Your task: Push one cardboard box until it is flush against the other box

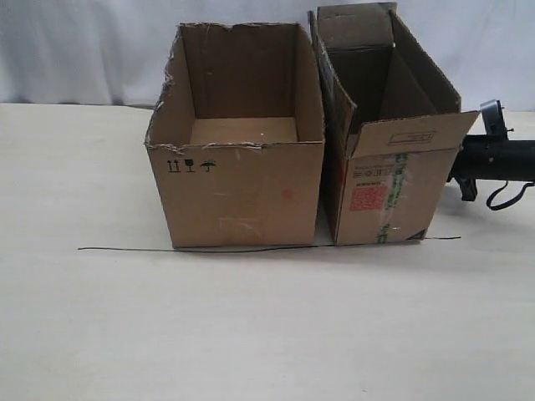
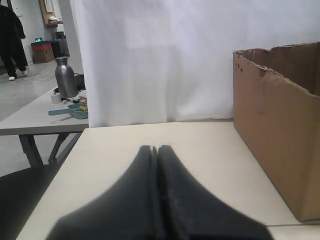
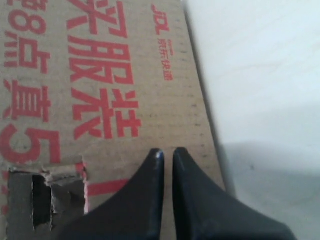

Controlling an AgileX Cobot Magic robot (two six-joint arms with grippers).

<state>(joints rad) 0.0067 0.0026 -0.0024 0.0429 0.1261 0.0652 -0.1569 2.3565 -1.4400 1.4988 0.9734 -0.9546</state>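
Tips nearly together, right end effector [image 3: 167, 154] meets the cardboard box [image 3: 100, 75] — left end effector [image 2: 156, 150] pressed together

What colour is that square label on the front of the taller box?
Red: the label on the cardboard box shows best in the exterior view.

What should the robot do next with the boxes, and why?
Probably the right gripper should nudge the tall box toward the wide box: a thin gap shows between them low down, and the jaws sit at the tall box's printed side.
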